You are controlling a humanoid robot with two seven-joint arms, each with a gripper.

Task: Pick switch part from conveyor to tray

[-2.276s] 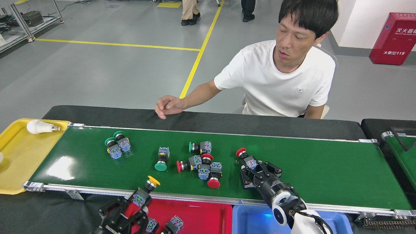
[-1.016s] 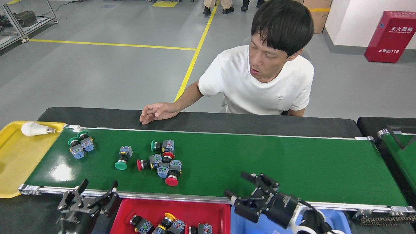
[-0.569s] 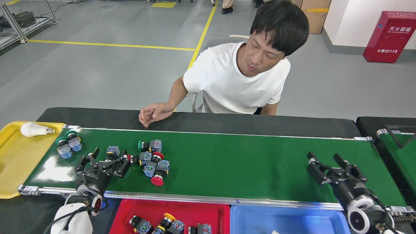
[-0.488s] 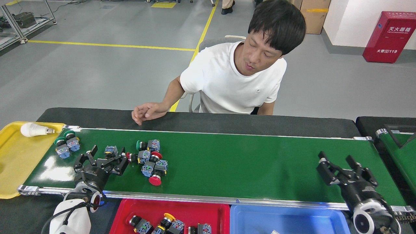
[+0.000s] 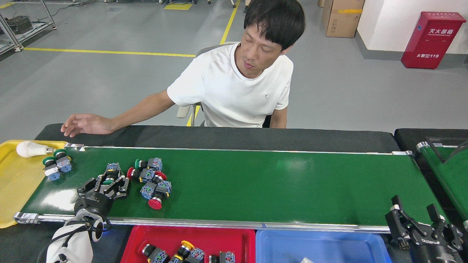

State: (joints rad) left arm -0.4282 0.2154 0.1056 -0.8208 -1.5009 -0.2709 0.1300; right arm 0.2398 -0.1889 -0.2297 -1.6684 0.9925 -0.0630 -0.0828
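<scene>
Left gripper, black and two-fingered, now sits down on the glossy dark-green conveyor belt, its fingers drawn in around the green-capped push-button switch part with the blue-grey contact block. Half a second ago those fingers stood wide apart behind the part; now they bracket it closely, the green cap showing between them. Whether the pads are actually pressing on the body I cannot tell from this angle, so the grasp looks begun rather than proven.

Just to the right of that gripper lies a tangle of red- and green-capped switch parts, touching one another and near the outer finger. Further left, at the belt's end, a pair of green-capped switches has ridden the belt almost onto the yellow plastic tray, beside a white light bulb. Everything on the belt has drifted leftward, so the picked part has little belt left before it runs off.

Toward me from the gripper, below the rail, the red plastic tray already holds several switches; the blue tray alongside looks nearly bare. The lift and a short carry back to the red tray would be the next call.

Right gripper has pulled back to the far right corner, fingers spread and empty. Across the belt, the person's hand has slid along the black padded edge.
</scene>
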